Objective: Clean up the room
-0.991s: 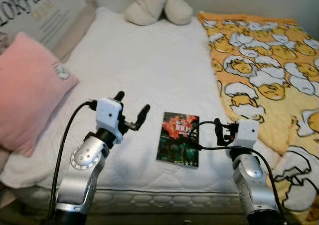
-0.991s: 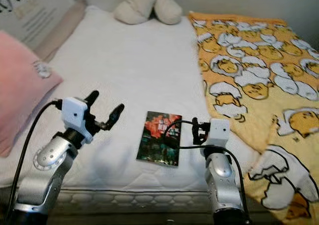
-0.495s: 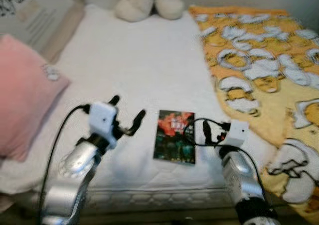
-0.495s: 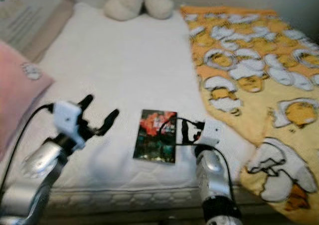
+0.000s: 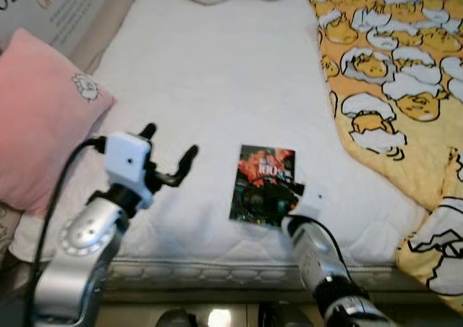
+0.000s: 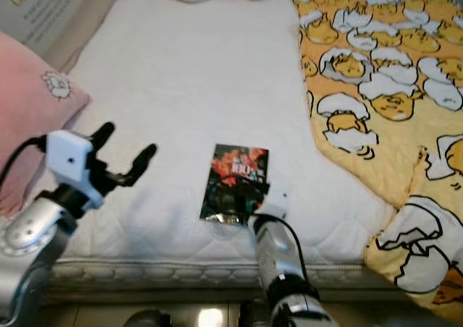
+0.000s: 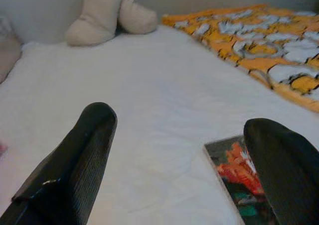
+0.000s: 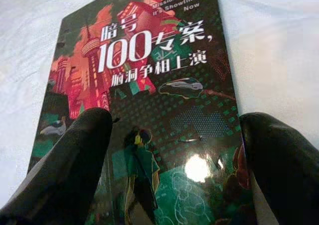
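Right gripper (image 8: 174, 150) had advanced over the book (image 5: 263, 184), fingers spread above its cover; left gripper (image 5: 168, 155) hovered spread beside it.

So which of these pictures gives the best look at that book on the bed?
The right wrist view: the book lies close under the right pincer, its cover print readable. Both eye views show it small on the bed, partly covered by the right gripper. The left wrist view catches one corner.
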Robot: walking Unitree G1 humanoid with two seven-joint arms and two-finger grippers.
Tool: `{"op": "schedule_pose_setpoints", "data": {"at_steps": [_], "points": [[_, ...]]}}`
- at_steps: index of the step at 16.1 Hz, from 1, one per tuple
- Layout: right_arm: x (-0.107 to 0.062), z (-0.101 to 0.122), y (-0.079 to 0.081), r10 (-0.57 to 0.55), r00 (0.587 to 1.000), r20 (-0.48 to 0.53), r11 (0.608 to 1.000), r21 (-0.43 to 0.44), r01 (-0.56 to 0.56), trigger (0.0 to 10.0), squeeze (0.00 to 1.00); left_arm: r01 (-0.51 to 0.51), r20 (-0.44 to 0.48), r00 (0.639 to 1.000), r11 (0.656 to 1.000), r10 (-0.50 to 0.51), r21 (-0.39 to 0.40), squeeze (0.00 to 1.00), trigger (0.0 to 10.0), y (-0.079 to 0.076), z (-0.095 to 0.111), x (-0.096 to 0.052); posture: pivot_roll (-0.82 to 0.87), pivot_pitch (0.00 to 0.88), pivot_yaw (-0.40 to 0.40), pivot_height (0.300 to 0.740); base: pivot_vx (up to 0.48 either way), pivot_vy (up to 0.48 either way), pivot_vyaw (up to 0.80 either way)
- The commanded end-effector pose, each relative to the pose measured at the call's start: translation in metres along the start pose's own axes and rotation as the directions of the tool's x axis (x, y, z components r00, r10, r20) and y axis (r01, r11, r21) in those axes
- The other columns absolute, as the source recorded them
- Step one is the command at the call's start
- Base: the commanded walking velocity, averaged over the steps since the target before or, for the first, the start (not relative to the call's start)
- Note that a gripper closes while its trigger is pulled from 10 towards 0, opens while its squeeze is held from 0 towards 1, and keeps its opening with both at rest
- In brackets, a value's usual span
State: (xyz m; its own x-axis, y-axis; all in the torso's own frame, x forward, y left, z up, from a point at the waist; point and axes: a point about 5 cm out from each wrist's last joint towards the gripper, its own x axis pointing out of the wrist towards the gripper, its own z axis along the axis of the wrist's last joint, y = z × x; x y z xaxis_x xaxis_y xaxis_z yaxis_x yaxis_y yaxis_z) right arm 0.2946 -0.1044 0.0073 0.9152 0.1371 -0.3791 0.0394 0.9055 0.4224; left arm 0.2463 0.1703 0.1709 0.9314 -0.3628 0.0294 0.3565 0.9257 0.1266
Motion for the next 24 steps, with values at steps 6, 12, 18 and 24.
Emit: {"op": "schedule_pose_setpoints", "data": {"at_steps": [6, 12, 18, 24], "points": [[-0.002, -0.037, 0.014, 0.027, 0.975, -0.22, 0.964, 0.265, 0.033, 10.0, 0.0, -0.001, -0.017, 1.0, 1.0, 0.001, -0.003, 0.0, 10.0, 0.001, 0.006, -0.003, 0.29, 0.214, 0.039, 0.74, 0.0, 0.0, 0.0], [-0.002, -0.039, 0.015, 0.055, 0.965, -0.258, 0.962, 0.273, 0.019, 0.0, 0.0, 0.003, -0.018, 1.0, 1.0, -0.003, -0.01, 0.0, 10.0, -0.001, 0.006, 0.001, 0.28, 0.199, 0.036, 0.74, 0.0, 0.0, 0.0], [-0.001, -0.037, 0.019, 0.083, 0.971, -0.222, 0.925, 0.381, 0.008, 0.0, 0.0, 0.011, -0.018, 1.0, 1.0, -0.011, -0.009, 0.0, 10.0, -0.001, 0.006, 0.004, 0.27, 0.194, 0.048, 0.74, 0.0, 0.0, 0.0], [0.002, -0.031, 0.036, 0.213, 0.958, -0.193, 0.909, 0.398, -0.122, 0.0, 0.0, 0.027, -0.014, 1.0, 0.999, -0.028, -0.023, 0.0, 10.0, -0.003, 0.004, 0.013, 0.24, 0.183, 0.054, 0.74, 0.0, 0.0, 0.0]]}}
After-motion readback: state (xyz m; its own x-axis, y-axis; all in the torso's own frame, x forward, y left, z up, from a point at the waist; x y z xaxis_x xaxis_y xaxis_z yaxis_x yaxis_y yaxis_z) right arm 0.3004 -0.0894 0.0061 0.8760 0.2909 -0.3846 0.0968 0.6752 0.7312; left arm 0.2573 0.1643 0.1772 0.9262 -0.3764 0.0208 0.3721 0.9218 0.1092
